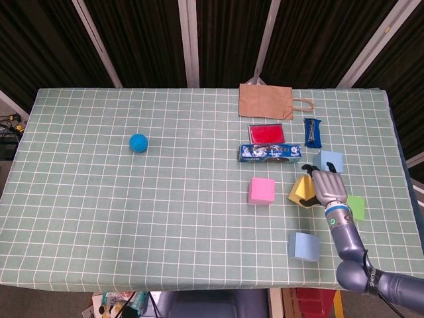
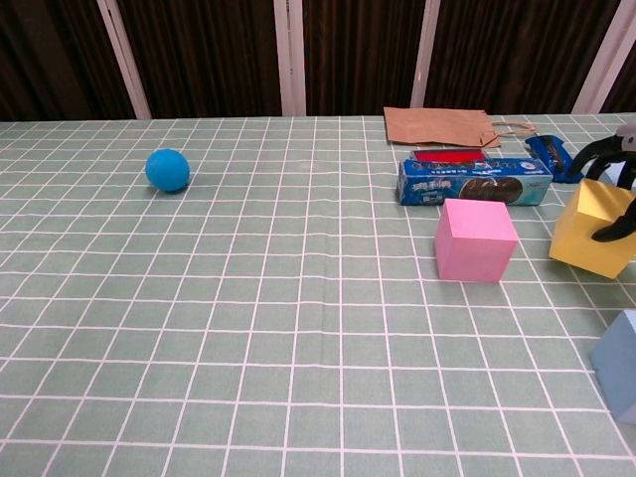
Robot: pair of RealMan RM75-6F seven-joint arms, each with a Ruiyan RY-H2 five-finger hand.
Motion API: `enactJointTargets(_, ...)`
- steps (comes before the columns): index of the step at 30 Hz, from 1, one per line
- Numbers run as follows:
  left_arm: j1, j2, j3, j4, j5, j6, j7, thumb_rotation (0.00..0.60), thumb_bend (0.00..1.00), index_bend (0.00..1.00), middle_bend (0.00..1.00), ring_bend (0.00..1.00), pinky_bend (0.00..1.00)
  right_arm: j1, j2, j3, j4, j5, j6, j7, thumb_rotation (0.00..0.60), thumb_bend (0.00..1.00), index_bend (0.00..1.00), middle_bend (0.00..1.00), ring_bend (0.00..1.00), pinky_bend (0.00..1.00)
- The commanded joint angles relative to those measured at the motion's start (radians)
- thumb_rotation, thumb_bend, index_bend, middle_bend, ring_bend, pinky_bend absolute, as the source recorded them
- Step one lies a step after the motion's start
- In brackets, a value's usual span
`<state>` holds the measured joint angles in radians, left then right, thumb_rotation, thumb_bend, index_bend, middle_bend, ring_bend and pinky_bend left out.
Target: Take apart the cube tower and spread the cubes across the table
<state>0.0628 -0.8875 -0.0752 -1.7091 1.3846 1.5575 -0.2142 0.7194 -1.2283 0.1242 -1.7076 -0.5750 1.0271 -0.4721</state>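
My right hand (image 1: 328, 188) grips a yellow cube (image 1: 302, 191) (image 2: 594, 229), which is tilted and lifted a little off the table, right of the pink cube (image 1: 262, 190) (image 2: 475, 238). At the right edge of the chest view only dark fingers (image 2: 614, 189) show, wrapped over the cube's top and side. A light blue cube (image 1: 328, 161) lies just behind the hand. Partly hidden by the hand is a green cube (image 1: 356, 207). Another light blue cube (image 1: 303, 246) (image 2: 620, 365) sits near the front edge. My left hand is not visible.
A blue cookie box (image 1: 270, 153), a red packet (image 1: 266, 133), a dark blue snack bar (image 1: 312, 131) and a brown paper bag (image 1: 266, 101) lie behind the cubes. A blue ball (image 1: 138, 142) rests far left. The table's right edge (image 1: 405, 165) is close to the hand.
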Motion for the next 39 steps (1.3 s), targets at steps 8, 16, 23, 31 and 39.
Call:
enactJointTargets(8,-0.001,-0.003,0.001,0.005,0.018,0.009,0.002,0.6,0.38,0.28,0.03,0.0,0.0,0.014,0.047,-0.021,-0.012,-0.005,-0.073,-0.018,0.6,0.2,0.08,0.05,0.02,0.0)
enactJointTargets(16,-0.001,-0.003,0.0,0.004,0.007,0.004,0.002,0.6,0.38,0.28,0.03,0.0,0.0,-0.021,0.163,-0.001,-0.143,-0.097,-0.046,0.052,0.6,0.19,0.01,0.0,0.0,0.0)
enactJointTargets(23,-0.001,-0.006,0.0,0.006,0.013,0.009,0.002,0.6,0.38,0.27,0.02,0.0,0.0,-0.153,0.332,0.003,-0.251,-0.246,0.064,0.206,0.6,0.19,0.01,0.0,0.04,0.0)
enactJointTargets(31,-0.009,-0.031,0.012,0.004,0.046,0.013,0.063,0.6,0.38,0.25,0.01,0.0,0.0,-0.415,0.384,-0.125,-0.174,-0.653,0.262,0.456,0.6,0.19,0.01,0.0,0.05,0.0)
enactJointTargets(39,-0.007,-0.047,0.017,0.019,0.067,0.036,0.11,0.6,0.33,0.22,0.0,0.0,0.0,-0.618,0.257,-0.187,-0.057,-0.882,0.577,0.392,0.6,0.19,0.01,0.0,0.04,0.0)
